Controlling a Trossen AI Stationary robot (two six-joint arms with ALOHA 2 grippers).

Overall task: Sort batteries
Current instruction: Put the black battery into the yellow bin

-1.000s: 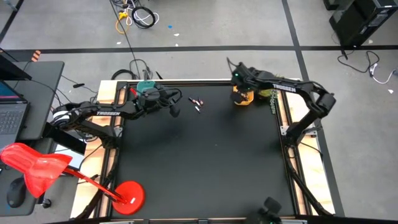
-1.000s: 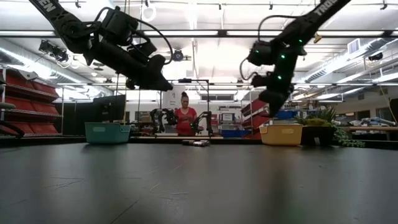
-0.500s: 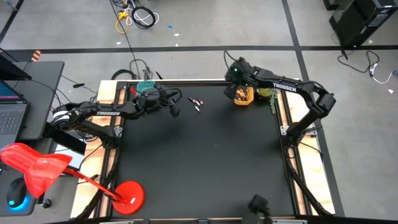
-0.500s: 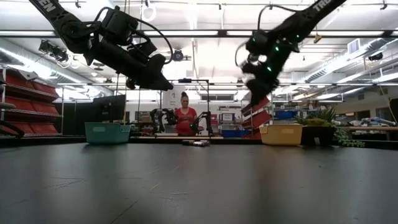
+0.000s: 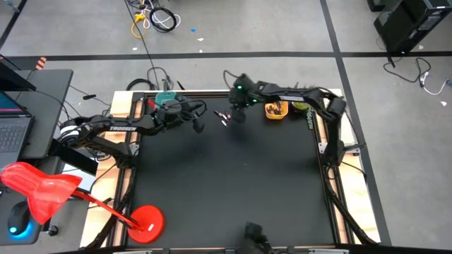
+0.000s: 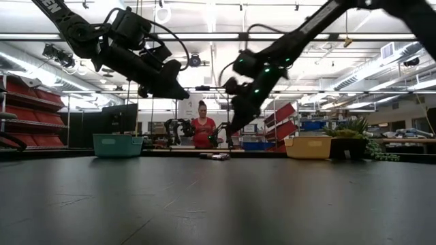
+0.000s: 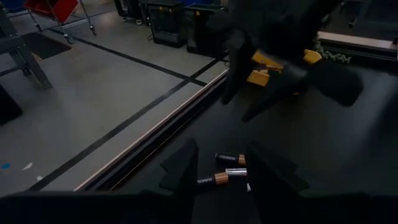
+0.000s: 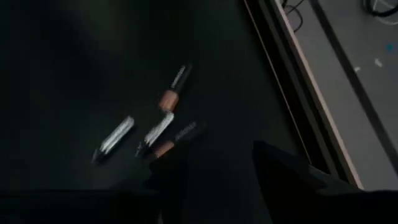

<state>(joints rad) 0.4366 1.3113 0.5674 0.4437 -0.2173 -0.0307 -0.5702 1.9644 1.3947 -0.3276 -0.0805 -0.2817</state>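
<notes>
We see the batteries (image 5: 223,117) lying loose near the counter's (image 5: 226,183) far edge, midway along it. Our right end effector (image 5: 239,116) hangs just beside them, fingers spread wide and empty, likely lined up for a pick toward the yellow tray (image 5: 276,111). Our left end effector (image 5: 198,125) waits nearby, part-open, holding nothing we can make out.

Grey concrete floor (image 5: 233,32) crossed by dark tape lines; loose cables (image 5: 157,17) lie on it; long ceiling strip lights (image 6: 204,36) glow overhead; red shelving (image 6: 27,102) stands along one side.

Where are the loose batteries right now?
In the high view, the loose batteries lie near the table's far edge, between the left hand and the right hand, left of the yellow tray.
</notes>
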